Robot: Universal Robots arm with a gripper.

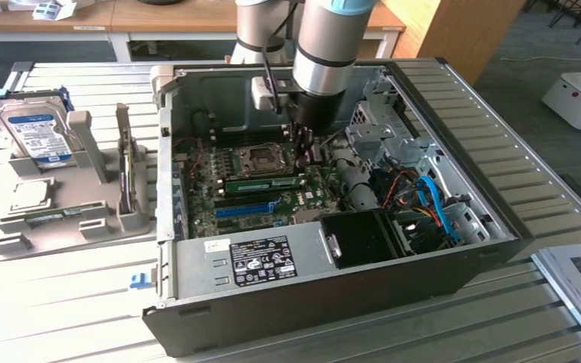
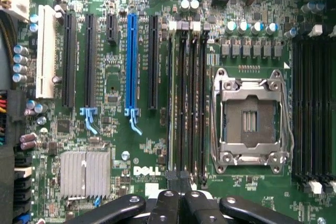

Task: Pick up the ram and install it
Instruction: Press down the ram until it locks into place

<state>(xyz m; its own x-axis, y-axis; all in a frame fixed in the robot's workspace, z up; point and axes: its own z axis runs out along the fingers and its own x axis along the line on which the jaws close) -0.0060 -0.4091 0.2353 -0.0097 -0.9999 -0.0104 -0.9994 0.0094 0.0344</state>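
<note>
One ram (image 1: 263, 182) sits slotted; one shut pincer (image 2: 178, 195) above.

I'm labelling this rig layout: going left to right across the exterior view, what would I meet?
Hard drive standing in the grey holder → upright stick in the same holder → open computer case with the ram on its motherboard and the gripper above → white device.
</note>
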